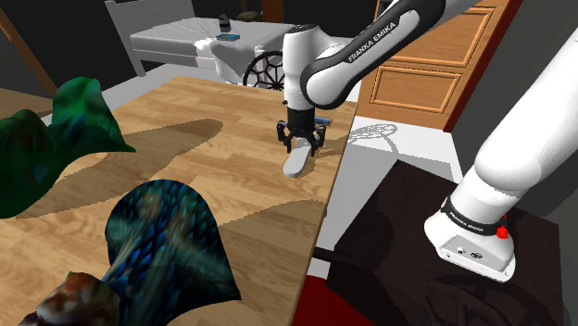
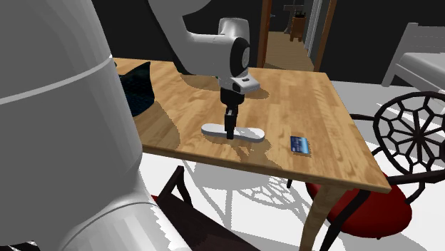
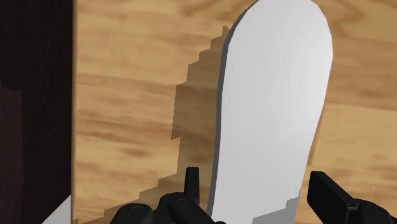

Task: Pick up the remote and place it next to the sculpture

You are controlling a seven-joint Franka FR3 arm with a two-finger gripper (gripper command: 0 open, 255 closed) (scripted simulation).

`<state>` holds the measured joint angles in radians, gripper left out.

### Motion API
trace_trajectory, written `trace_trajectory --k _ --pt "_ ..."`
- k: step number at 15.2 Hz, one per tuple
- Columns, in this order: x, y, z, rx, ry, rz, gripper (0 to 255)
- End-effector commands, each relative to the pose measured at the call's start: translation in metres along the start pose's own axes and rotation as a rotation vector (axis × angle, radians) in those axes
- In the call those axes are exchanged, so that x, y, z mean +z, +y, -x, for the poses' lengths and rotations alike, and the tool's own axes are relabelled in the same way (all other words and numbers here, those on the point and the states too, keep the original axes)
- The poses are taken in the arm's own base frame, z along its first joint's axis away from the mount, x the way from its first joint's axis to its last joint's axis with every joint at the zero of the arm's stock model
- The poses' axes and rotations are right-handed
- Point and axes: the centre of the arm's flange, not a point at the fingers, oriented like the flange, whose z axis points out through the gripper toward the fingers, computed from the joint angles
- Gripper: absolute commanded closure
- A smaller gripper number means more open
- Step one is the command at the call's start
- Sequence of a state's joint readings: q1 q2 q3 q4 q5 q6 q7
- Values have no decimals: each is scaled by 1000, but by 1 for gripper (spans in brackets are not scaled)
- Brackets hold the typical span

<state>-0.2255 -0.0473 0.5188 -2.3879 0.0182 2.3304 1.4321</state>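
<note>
In the shoulder view the claw [image 1: 303,141] hangs right over the white remote [image 1: 297,165], which lies near the edge of the wooden table [image 1: 204,120], well apart from the blue-green sculpture [image 1: 162,241]. The second exterior view shows a small blue card [image 2: 299,145] near the remote [image 2: 249,134] and a chair [image 2: 371,210] with a red seat. In the wrist view the fingers [image 3: 191,184] stand apart, one on each side of the remote [image 3: 273,108], not squeezing it.

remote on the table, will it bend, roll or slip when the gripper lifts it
The remote looks like a flat slab with rounded ends, so probably stiff and unlikely to roll. Its plain smooth-looking sides might slip between the fingers. The gripper straddles it near mid-length, so it should lift fairly level.
</note>
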Motion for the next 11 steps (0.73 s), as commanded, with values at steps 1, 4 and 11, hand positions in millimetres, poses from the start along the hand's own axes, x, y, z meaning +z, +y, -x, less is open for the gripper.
trace_trajectory --k 1,4,11 --pt "0 0 0 0 0 0 255" --pt "0 0 0 0 0 0 255" --pt "-26 0 0 0 0 0 255"
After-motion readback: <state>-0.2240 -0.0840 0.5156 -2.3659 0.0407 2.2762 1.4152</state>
